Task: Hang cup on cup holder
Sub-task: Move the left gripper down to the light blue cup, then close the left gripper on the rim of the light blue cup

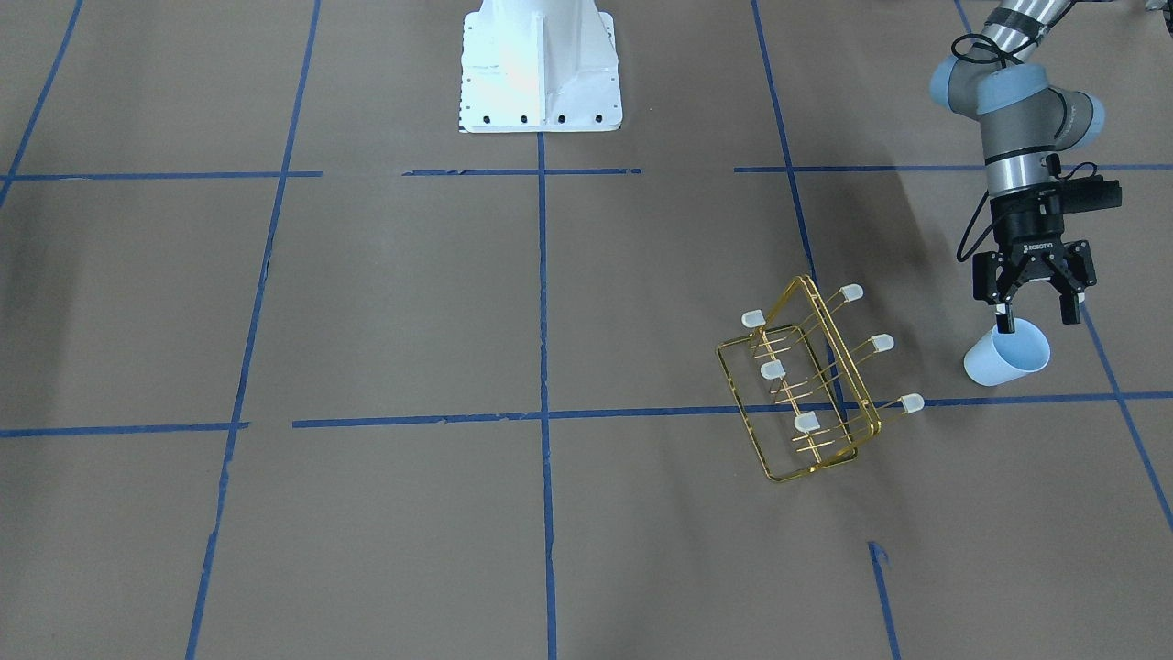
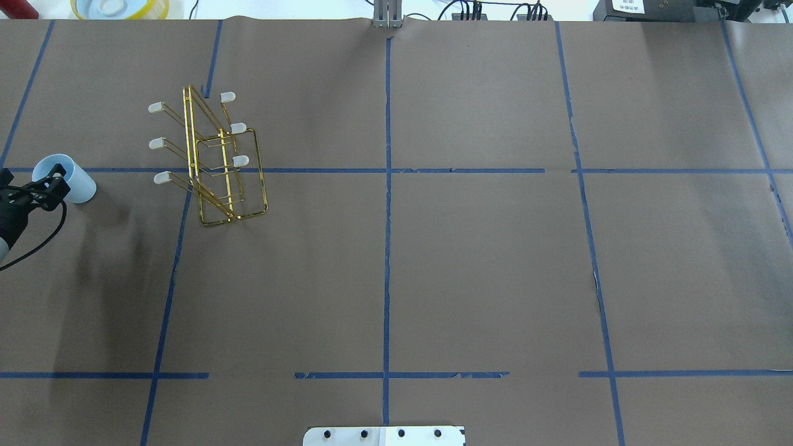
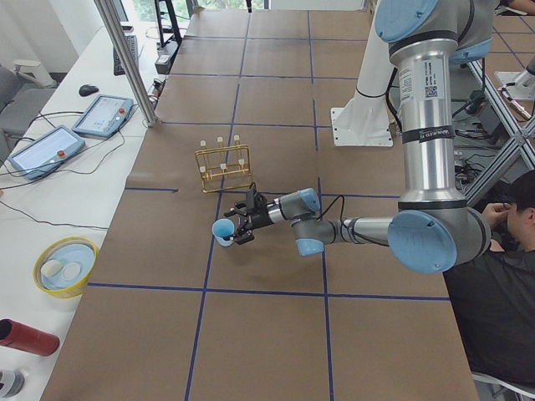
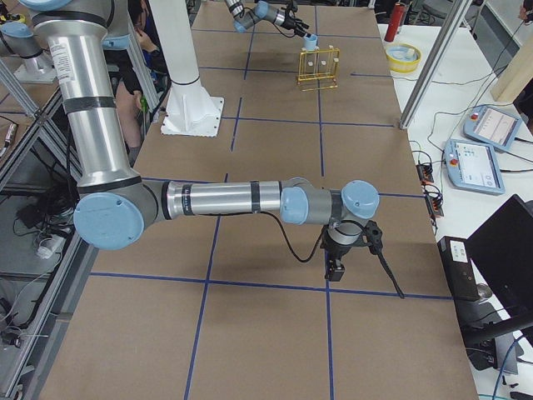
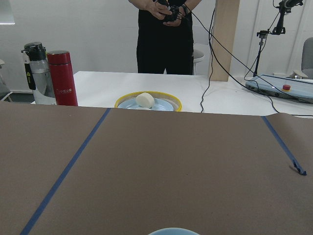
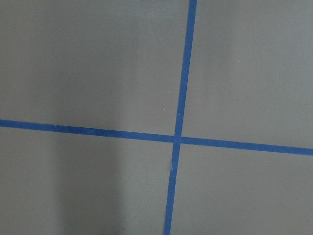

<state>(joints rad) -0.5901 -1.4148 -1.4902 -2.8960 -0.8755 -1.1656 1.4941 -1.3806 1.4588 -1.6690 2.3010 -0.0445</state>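
The pale blue cup (image 1: 1006,356) stands on the brown paper near the table's left end, open end up. It also shows in the overhead view (image 2: 64,178) and the exterior left view (image 3: 222,231). My left gripper (image 1: 1037,317) is open, pointing mostly sideways at the cup, with one finger (image 1: 1005,321) at the rim and the other outside it. The left wrist view shows only the cup's rim (image 5: 173,231) at the bottom edge. The gold wire cup holder (image 1: 806,422) stands apart from the cup, prongs bare (image 2: 238,161). My right gripper (image 4: 337,268) hangs over bare paper far away; it is open.
The white robot base (image 1: 541,69) stands at the table's middle edge. Beyond the table's far edge are a yellow-rimmed bowl (image 5: 148,102), a red bottle (image 5: 65,78) and a standing person (image 5: 166,34). Blue tape lines cross the paper.
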